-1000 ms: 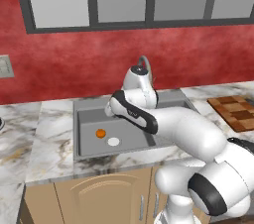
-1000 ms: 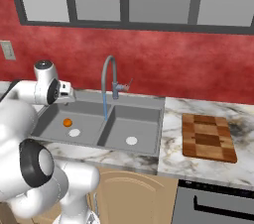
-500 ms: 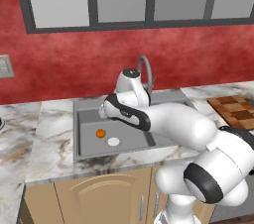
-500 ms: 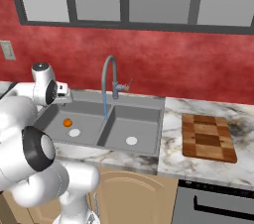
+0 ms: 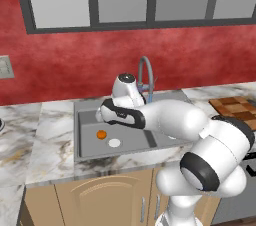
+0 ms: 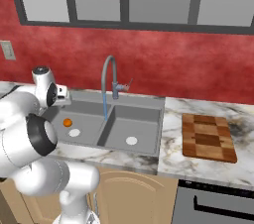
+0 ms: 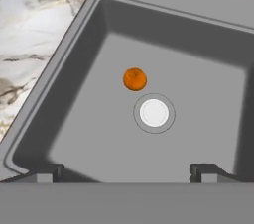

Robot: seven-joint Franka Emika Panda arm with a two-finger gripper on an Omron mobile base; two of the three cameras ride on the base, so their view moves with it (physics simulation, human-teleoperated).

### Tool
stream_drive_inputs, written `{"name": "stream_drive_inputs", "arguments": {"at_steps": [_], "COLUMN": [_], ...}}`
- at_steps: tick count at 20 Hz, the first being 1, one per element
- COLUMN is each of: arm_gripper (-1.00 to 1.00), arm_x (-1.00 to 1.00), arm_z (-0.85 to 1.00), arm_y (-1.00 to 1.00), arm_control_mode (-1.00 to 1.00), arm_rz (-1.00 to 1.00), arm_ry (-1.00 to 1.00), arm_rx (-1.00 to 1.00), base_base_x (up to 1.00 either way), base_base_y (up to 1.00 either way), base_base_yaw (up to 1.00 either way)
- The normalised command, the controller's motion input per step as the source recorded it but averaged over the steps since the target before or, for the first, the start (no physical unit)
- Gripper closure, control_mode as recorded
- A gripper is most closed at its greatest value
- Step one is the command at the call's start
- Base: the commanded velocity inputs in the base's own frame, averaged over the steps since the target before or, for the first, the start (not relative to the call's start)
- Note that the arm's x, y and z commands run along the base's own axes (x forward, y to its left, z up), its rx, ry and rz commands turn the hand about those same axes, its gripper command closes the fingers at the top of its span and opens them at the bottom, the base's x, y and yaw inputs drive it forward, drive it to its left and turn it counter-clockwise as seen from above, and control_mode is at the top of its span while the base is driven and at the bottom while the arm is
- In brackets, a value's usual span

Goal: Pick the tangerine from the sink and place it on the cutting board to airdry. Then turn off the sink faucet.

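Note:
The tangerine (image 7: 134, 79) lies on the floor of the left basin of the sink (image 7: 74, 69), just beside the white drain disc (image 7: 154, 113). My gripper (image 7: 126, 173) hovers above that basin, open, its two tips wide apart with nothing between them. From the base views the tangerine (image 5: 101, 134) (image 6: 67, 123) sits a little below my gripper (image 5: 101, 118). The sink faucet (image 6: 106, 84) arches over the divider, and a thin blue stream runs from its spout. The cutting board (image 6: 208, 136) rests on the counter right of the sink (image 6: 163, 119), bare.
Marble counter (image 7: 30, 34) surrounds the sink. The right basin has its own white drain (image 6: 131, 140). The faucet (image 5: 145, 72) rises just behind my forearm. A red wall with windows backs the counter, and the cutting board (image 5: 235, 110) lies at the far right.
My hand has swung leftward and slightly lower, from near the faucet to above the left basin. The tangerine has stayed put and the jaws have stayed open.

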Motion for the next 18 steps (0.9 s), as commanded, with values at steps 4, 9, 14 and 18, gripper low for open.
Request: {"name": "stream_drive_inputs", "arguments": {"at_steps": [4,9,14,18], "arm_gripper": [-1.00,-1.00,-1.00,-1.00], "arm_x": [0.17,0.09,0.11,0.10], "arm_z": [-0.21,-0.18,-0.20,-0.20], "arm_y": [0.04,0.00,0.01,0.00], "arm_control_mode": [-1.00,-1.00,-1.00,-1.00], "arm_rz": [0.00,0.00,0.00,0.00], "arm_ry": [0.00,0.00,0.00,0.00], "arm_rx": [0.00,0.00,0.00,0.00], "base_base_x": [0.00,0.00,0.00,0.00], "base_base_y": [0.00,0.00,0.00,0.00], "base_base_yaw": [0.00,0.00,0.00,0.00]}}
